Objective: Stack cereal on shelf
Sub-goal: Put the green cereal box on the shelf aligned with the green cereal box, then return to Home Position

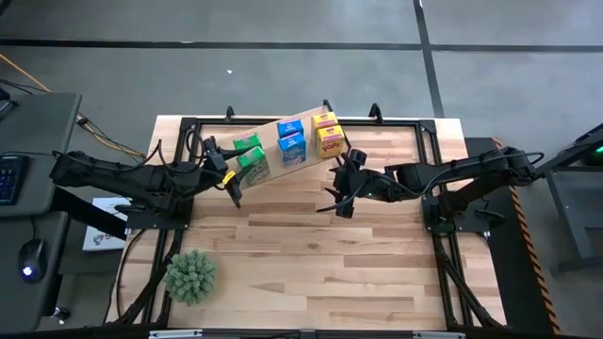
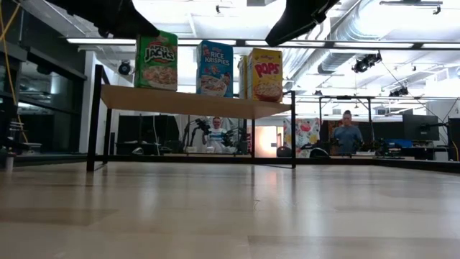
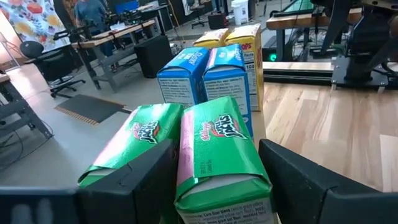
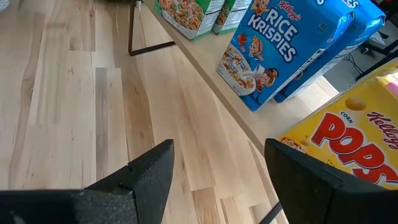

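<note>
Six cereal cartons stand in pairs on the sloped wooden shelf [image 1: 283, 162]: two green [image 1: 247, 143], two blue [image 1: 291, 138] and two yellow [image 1: 327, 131]. In the low view they stand upright on the plank [image 2: 194, 105]. My left gripper [image 1: 236, 171] is at the shelf's left end, its fingers on either side of the nearer green carton [image 3: 217, 155]. My right gripper [image 1: 341, 193] is open and empty over the tabletop, just in front of the shelf's right part, and also shows in its own wrist view [image 4: 217, 168]. My left gripper has the nearer green carton between its two open fingers, not yet held, one on each of two opposite sides [image 3: 186, 155], near the carton's top. One finger [image 3: 143, 177] stands between the two green cartons. The fingers come about level from the table's left. The carton stands upright on the plank.
A round spiky green plant [image 1: 190, 275] sits at the table's near left. The shelf's black legs [image 2: 93, 119] stand on the striped wooden tabletop [image 1: 311, 264]. People sit at desks in the room beyond the table [image 2: 348, 133].
</note>
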